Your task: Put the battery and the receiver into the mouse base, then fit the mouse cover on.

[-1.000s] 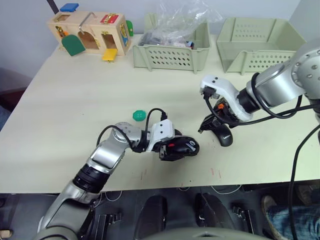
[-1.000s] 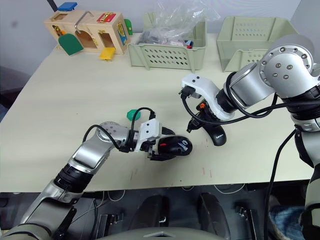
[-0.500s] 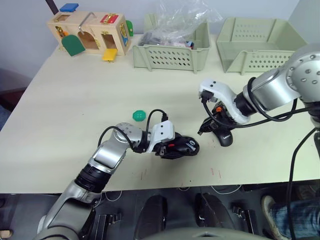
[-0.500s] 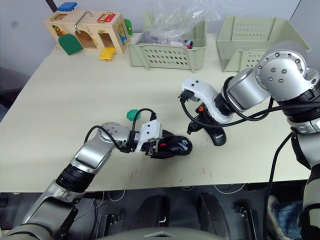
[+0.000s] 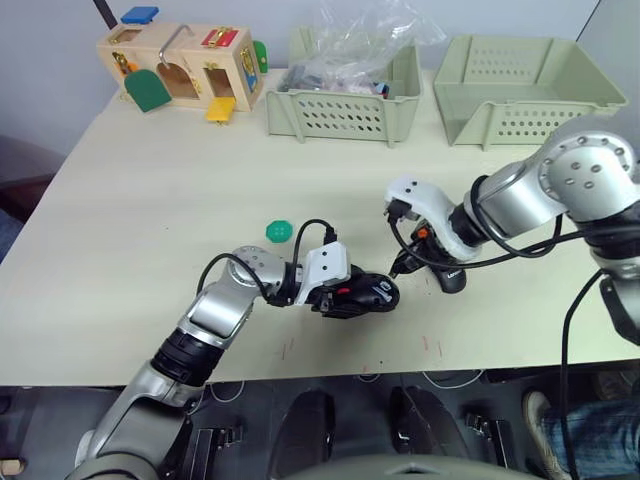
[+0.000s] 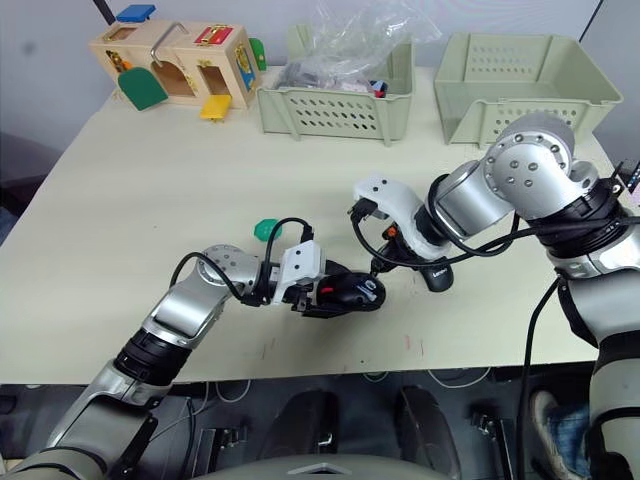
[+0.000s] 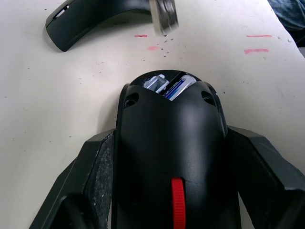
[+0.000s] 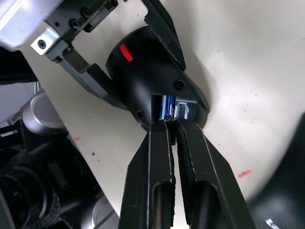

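My left gripper [image 5: 350, 297] is shut on the mouse base [image 5: 368, 293], a black body with a red patch [image 7: 177, 210], lying on the table. The blue-and-silver battery [image 7: 177, 86] lies in the open recess at the base's far end. My right gripper [image 5: 399, 266] hangs just off that open end, fingers [image 8: 157, 157] shut on the small silver receiver [image 7: 162, 14]. The glossy black mouse cover [image 5: 450, 276] rests on the table just beyond and right of the base, partly under the right wrist.
A green round disc [image 5: 278, 231] lies left of the base. Along the back edge stand a wooden toy box [image 5: 180, 65], a basket holding a plastic bag [image 5: 345, 100] and an empty basket [image 5: 520, 90]. The table's front edge runs close below the base.
My right gripper has moved down a little, just off the open end of the mouse base. The left gripper and base have stayed put.
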Action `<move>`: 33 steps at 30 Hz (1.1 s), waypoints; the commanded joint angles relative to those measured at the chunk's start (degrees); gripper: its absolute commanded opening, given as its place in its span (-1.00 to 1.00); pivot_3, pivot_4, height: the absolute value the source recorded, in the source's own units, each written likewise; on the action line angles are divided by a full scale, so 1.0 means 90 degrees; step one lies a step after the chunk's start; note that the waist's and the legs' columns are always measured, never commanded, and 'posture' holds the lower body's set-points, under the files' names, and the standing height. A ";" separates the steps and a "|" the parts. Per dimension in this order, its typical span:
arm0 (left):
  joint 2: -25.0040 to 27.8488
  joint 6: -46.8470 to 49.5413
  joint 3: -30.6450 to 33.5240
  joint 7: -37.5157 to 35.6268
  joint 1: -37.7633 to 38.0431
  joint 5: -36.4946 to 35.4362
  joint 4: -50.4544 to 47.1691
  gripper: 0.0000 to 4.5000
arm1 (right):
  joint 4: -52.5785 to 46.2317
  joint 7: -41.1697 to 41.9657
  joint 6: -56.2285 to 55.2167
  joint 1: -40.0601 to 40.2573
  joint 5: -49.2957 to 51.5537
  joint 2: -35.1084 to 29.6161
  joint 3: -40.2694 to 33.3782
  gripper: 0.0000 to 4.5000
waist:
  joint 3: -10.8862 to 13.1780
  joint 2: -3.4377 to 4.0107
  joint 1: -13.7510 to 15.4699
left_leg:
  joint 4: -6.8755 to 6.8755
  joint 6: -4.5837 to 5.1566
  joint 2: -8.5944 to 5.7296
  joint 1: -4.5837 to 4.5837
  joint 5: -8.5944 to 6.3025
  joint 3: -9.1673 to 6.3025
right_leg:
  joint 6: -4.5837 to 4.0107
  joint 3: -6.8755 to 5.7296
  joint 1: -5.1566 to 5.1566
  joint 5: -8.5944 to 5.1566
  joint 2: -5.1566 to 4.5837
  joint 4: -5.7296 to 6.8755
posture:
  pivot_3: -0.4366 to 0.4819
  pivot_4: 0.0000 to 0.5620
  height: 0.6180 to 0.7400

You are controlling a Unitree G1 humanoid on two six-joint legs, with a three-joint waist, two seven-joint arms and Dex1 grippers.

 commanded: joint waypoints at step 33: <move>-0.0084 -0.0019 -0.0103 -0.0051 -0.0049 0.0042 -0.0075 0.31 | -0.0301 0.0369 0.0039 0.0236 -0.1415 0.0476 0.0367 -1.00 | 0.0000 0.0001 -0.0007 | 0.0001 0.0000 -0.0003 0.0001 0.0000 -0.0002 | 0.0001 -0.0001 0.0000 0.0000 0.0000 0.0002 | -0.05 -0.47 1.00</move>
